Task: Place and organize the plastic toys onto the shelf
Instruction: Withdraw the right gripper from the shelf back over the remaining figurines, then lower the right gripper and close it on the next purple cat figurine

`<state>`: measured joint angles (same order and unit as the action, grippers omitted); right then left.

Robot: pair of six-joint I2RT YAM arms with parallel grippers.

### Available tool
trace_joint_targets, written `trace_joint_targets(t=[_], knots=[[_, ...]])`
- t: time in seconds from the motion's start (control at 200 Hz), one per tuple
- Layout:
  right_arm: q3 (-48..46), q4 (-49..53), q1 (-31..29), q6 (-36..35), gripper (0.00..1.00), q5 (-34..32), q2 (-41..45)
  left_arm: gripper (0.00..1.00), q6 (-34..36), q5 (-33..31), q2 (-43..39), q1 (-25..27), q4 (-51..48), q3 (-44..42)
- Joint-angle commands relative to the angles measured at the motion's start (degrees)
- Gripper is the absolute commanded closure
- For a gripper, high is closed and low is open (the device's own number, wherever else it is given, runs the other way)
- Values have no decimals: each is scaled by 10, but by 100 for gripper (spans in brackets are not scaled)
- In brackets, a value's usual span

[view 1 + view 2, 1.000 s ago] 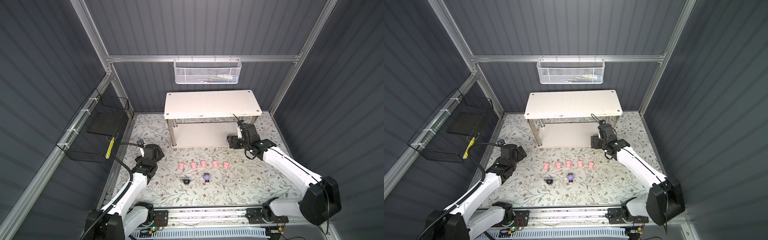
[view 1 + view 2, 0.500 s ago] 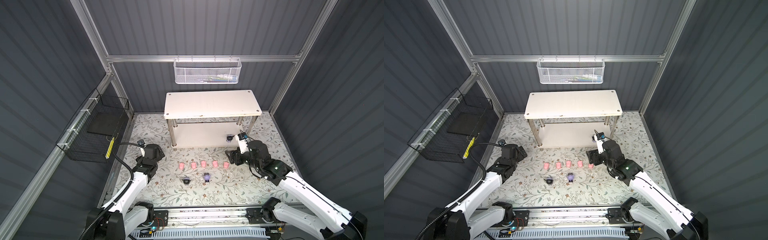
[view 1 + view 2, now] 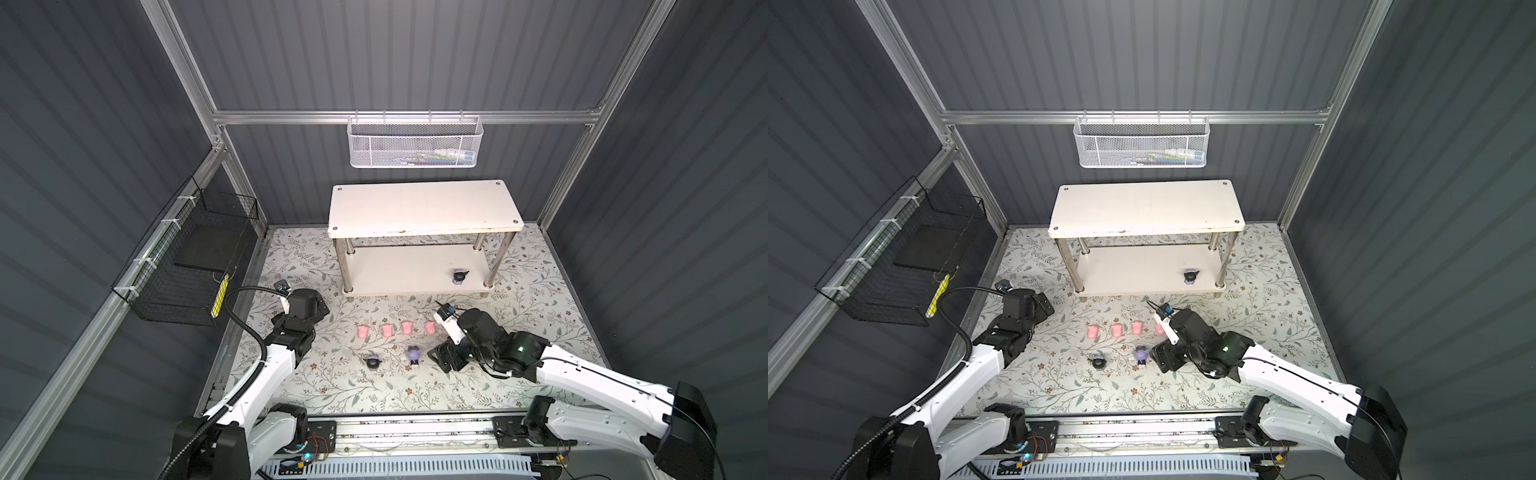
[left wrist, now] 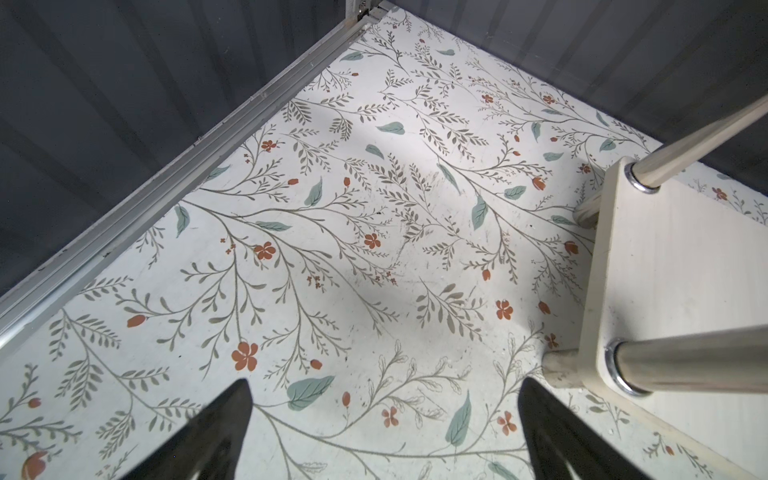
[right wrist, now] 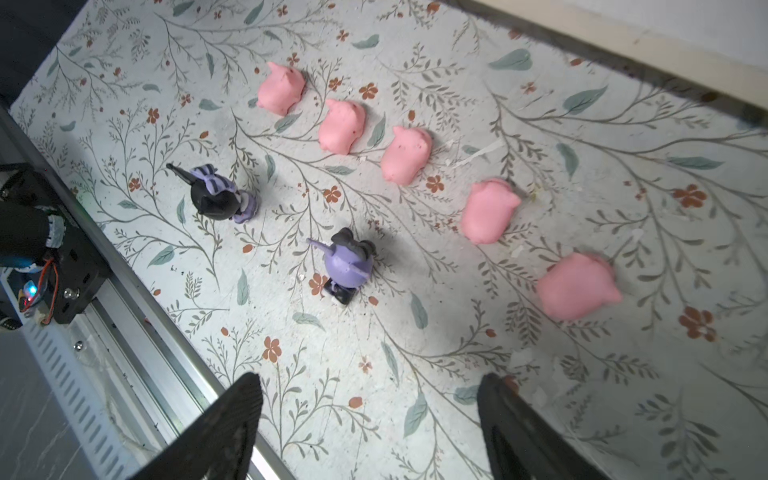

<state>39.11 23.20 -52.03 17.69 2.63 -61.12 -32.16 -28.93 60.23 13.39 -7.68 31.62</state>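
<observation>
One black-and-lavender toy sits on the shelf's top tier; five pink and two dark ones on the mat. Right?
Not the top tier: the black-and-lavender toy sits on the lower tier of the shelf, as both top views show. Five pink toys and two dark ones are on the mat.

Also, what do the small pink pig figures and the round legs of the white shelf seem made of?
The small pink pig figures look like matte moulded plastic or rubber: dull, rounded, no glare. The round legs of the white two-tier shelf look like polished metal: shiny, reflective.
</observation>
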Motion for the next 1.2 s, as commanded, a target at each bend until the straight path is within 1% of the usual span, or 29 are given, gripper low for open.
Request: trace_joint_targets(t=[0.0,0.16,0.255,0.45,0.7,0.93,1.055,1.196], knots=[[14,-18,-24,19,16,-11,-44,0,-7,1,-11,1,5,-10],[48,-25,-42,35,17,-28,-120,0,-5,4,-11,1,5,-11],[71,-25,-48,32,16,-40,-156,0,-7,5,-8,1,7,-11],[109,-25,-55,21,16,-37,-217,0,-5,7,-3,1,8,-9],[122,-22,-58,19,17,-31,-263,0,-7,2,-3,1,9,-14],[138,-15,-60,16,17,-39,-292,0,-10,5,4,1,16,-21],[149,-12,-62,14,20,-44,-302,0,-8,5,6,1,17,-20],[161,-12,-62,12,21,-47,-322,0,-7,3,8,1,19,-21]])
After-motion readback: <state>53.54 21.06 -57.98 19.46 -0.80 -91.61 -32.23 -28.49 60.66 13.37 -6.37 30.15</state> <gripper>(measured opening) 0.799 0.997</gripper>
